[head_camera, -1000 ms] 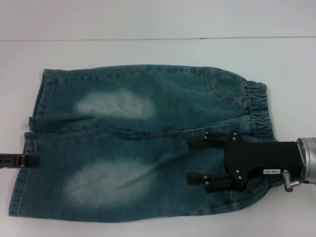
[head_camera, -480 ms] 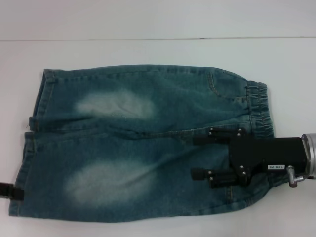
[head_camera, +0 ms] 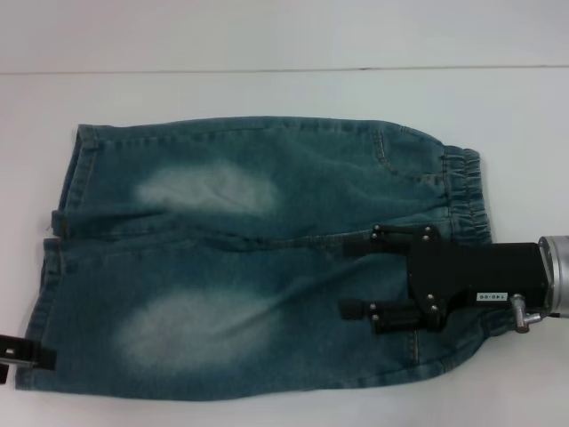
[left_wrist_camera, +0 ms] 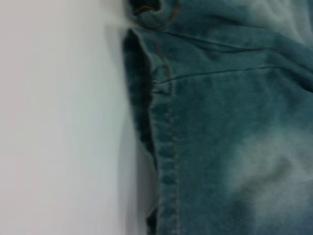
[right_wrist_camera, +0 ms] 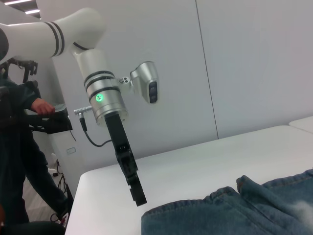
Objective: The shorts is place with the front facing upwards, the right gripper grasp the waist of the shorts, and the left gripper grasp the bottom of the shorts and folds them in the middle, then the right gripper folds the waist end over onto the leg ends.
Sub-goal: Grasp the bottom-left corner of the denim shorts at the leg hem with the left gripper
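While the faded blue denim shorts (head_camera: 258, 258) lie spread flat on the white desk (head_camera: 267, 89), front up, with the elastic waistband (head_camera: 467, 191) at the right and the two leg hems (head_camera: 58, 258) at the left, neither arm has a hold on them yet. The right gripper (head_camera: 360, 280), black and boxy on its silver wrist, reaches in from the right and hovers over the near half of the cloth just inside the waist, its jaws standing wide apart with nothing between them. The left gripper (head_camera: 27, 356) shows only as a dark tip at the near left corner, just beside the hem of the near leg; I cannot tell from here how its jaws stand. The left wrist camera looks down on that stitched hem edge (left_wrist_camera: 164, 147) where it meets the bare desk. To do this step well, I would judge, the right jaws should settle on the waistband at the near edge rather than on the flat front, pinching both layers, and the left should bite the near leg's hem at its outer corner. Both grips ought to sit on the same long edge, so the lift carries the near half evenly over the far half along the centre seam (head_camera: 267, 238).
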`<action>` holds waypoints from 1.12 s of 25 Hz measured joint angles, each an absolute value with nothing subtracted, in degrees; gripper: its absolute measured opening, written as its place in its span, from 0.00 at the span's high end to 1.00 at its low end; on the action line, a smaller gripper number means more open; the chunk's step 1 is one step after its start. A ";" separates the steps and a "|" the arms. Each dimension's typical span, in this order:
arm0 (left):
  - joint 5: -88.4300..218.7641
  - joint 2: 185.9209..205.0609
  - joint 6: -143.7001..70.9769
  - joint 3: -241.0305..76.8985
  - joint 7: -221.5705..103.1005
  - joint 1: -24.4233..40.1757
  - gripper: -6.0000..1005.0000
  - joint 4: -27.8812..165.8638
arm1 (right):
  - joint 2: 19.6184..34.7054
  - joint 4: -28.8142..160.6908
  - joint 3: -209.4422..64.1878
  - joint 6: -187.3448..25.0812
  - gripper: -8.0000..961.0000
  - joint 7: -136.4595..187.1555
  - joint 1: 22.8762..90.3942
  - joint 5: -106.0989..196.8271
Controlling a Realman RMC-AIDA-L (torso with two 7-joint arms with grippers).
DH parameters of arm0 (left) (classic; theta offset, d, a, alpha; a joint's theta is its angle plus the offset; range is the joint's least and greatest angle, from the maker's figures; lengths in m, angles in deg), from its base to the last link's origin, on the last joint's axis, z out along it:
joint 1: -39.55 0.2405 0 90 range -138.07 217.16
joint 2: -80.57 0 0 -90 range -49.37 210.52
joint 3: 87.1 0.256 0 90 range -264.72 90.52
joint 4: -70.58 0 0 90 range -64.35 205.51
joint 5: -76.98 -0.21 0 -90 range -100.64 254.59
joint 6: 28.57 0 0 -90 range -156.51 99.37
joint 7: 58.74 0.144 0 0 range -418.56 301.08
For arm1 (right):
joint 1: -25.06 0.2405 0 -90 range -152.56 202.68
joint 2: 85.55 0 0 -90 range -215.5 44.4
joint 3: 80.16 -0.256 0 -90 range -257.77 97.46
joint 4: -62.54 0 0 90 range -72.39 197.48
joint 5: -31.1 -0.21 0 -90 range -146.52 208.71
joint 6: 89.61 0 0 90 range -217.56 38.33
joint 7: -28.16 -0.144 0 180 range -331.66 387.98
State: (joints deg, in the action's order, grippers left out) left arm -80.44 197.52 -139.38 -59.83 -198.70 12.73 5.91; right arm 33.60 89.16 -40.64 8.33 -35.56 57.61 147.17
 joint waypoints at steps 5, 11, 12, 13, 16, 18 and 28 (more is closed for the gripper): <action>-81.51 197.37 -137.33 -59.76 -198.75 12.52 0.07 7.08 | 33.72 89.18 -40.46 8.17 0.11 -35.32 57.64 147.19; -82.07 197.31 -135.50 -59.13 -198.66 12.52 0.07 8.82 | 33.81 89.10 -40.31 8.17 0.11 -35.09 57.69 147.20; -82.08 197.33 -135.35 -58.97 -198.64 12.51 0.07 8.96 | 33.82 89.07 -40.28 8.17 0.11 -35.09 57.71 147.20; -82.09 197.39 -135.25 -58.77 -198.60 12.50 0.07 9.06 | 33.82 89.05 -40.25 8.17 0.11 -35.08 57.73 147.20; -82.10 197.58 -135.02 -58.14 -198.57 12.49 0.07 9.15 | 33.81 89.00 -40.20 8.21 0.11 -35.06 57.75 147.20; -82.10 197.68 -134.83 -57.77 -198.57 12.46 0.07 9.17 | 33.81 88.98 -40.18 8.28 0.11 -35.01 57.76 147.20; -81.64 198.08 -134.31 -57.11 -198.40 11.65 0.07 10.03 | 33.80 88.86 -40.17 8.61 0.11 -34.95 57.65 147.20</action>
